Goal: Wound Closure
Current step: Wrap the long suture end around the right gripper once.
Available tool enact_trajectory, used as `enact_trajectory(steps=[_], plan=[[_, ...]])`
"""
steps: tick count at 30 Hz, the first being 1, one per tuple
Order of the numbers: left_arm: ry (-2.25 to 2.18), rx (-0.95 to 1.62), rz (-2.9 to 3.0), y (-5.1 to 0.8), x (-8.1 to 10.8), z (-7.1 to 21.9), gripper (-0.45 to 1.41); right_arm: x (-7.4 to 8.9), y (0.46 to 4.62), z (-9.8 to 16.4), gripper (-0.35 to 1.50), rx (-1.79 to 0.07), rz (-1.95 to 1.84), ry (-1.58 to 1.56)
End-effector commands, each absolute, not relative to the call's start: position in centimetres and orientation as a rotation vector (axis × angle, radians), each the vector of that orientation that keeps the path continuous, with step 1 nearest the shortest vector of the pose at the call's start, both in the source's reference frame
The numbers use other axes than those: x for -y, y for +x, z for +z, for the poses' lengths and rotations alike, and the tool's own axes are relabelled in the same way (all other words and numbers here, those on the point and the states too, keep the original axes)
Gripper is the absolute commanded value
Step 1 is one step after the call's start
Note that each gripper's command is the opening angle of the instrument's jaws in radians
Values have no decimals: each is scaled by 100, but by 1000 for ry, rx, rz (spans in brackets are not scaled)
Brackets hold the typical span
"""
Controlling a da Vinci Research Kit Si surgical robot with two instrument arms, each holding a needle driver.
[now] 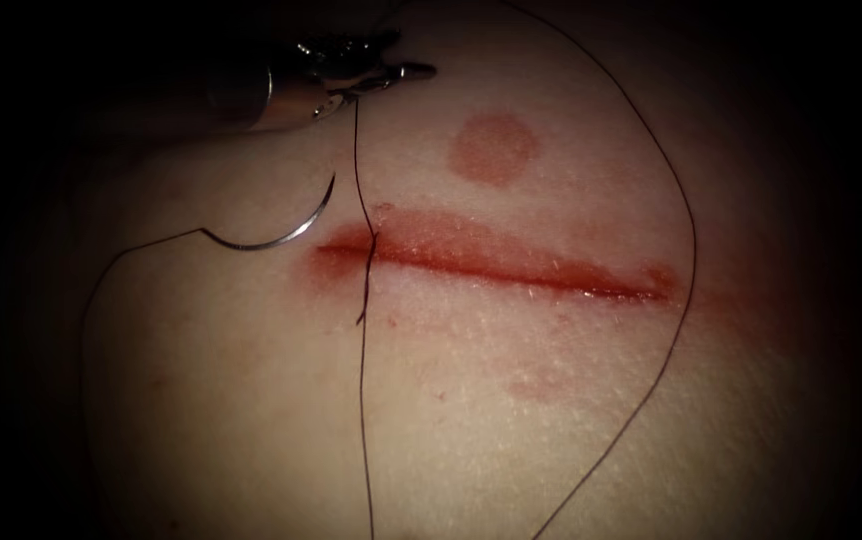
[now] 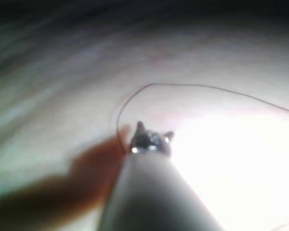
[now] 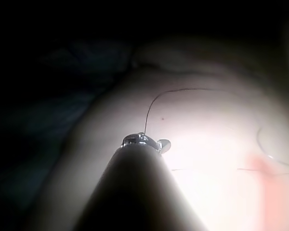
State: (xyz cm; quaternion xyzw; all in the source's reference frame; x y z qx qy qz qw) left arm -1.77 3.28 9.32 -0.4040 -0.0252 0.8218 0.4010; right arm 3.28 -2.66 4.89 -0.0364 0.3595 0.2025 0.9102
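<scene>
The left tool [image 1: 406, 72] comes in from the upper left, above the cut [image 1: 511, 265]. Its jaws are open beside the thread [image 1: 359, 170], which drops past them straight down across the cut's left end. The curved needle [image 1: 281, 238] lies loose on the tissue [image 1: 251, 400], just above and left of the cut's left end, held by neither tool and not in the tissue. Thread trails from its tail to the left. In the left wrist view a loop of thread [image 2: 149, 85] arcs up beside the left tool's tip [image 2: 151, 137]. A strand [image 3: 149, 108] rises from the right tool's tip [image 3: 147, 140].
A long loop of thread [image 1: 689, 230] sweeps around the cut's right end and down the tissue. A short dark thread end [image 1: 361, 305] hangs below the cut at its left end. A round reddish mark [image 1: 493, 148] lies above the cut. Red fluid rims the cut.
</scene>
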Motion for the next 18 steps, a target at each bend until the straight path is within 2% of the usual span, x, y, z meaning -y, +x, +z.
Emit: enact_trajectory(steps=[1, 8, 18], plan=[[-1017, 45, 2074, -182, -333, 937, 46, 277, 332, 496, 135, -744, 423, -66], [-945, -38, 2045, -156, -367, 938, 46, 278, 323, 495, 135, -748, 424, -60], [-820, -109, 2092, -150, -395, 1004, 41, 288, 327, 488, 135, -742, 435, -61]])
